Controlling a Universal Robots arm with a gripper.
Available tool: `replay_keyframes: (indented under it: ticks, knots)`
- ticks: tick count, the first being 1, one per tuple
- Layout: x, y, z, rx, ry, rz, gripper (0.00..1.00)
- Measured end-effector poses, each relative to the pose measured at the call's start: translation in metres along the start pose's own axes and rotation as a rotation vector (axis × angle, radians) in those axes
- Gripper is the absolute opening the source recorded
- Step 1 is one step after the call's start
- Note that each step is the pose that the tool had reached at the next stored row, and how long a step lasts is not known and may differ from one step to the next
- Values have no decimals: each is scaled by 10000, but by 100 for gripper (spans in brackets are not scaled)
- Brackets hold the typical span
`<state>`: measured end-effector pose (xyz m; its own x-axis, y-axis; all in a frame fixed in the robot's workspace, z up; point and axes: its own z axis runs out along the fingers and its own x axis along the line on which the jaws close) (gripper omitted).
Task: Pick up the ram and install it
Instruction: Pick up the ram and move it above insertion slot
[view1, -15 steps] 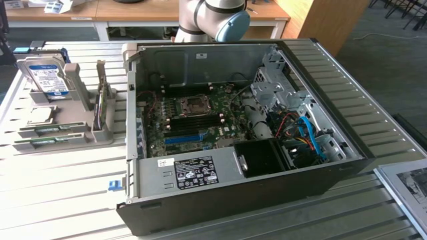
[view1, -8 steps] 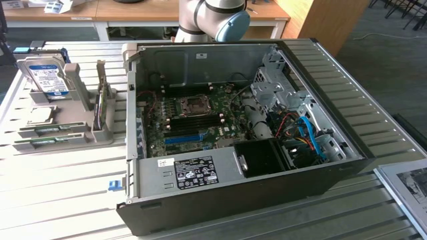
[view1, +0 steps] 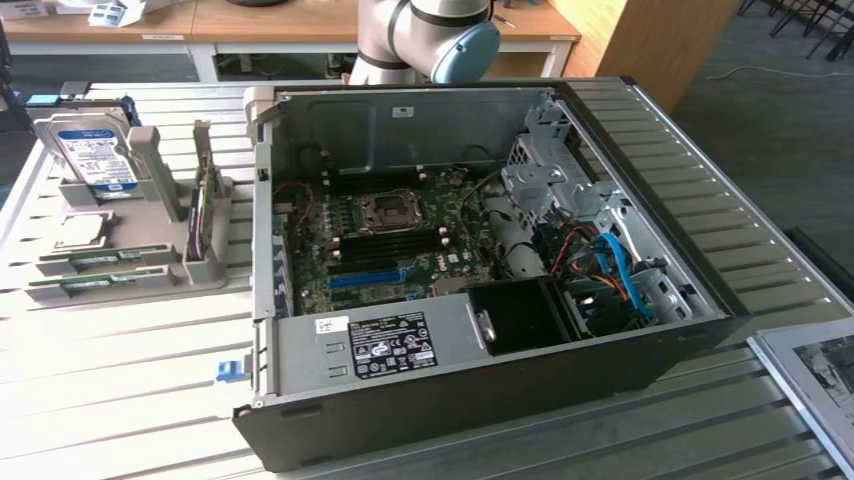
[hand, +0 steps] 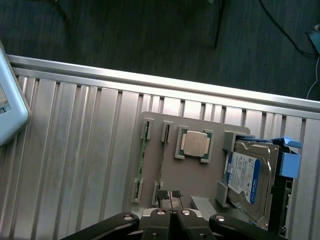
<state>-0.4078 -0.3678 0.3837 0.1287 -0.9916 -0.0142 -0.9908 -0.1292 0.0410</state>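
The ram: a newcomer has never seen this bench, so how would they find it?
To the exterior view's left of the open computer case sits a grey parts holder. On it, in front of the blue-labelled hard drive and the square silver processor, the ram stands on edge along the holder's outer side: a thin green strip, where its neighbours are boxy or square.

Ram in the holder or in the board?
In the holder: the ram lies in a slot of the grey holder, outside the case.
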Motion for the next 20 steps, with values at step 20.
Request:
replay_keyframes:
  ticks: [20]
  knots:
    - [0,0,2,11,-35,873,10]
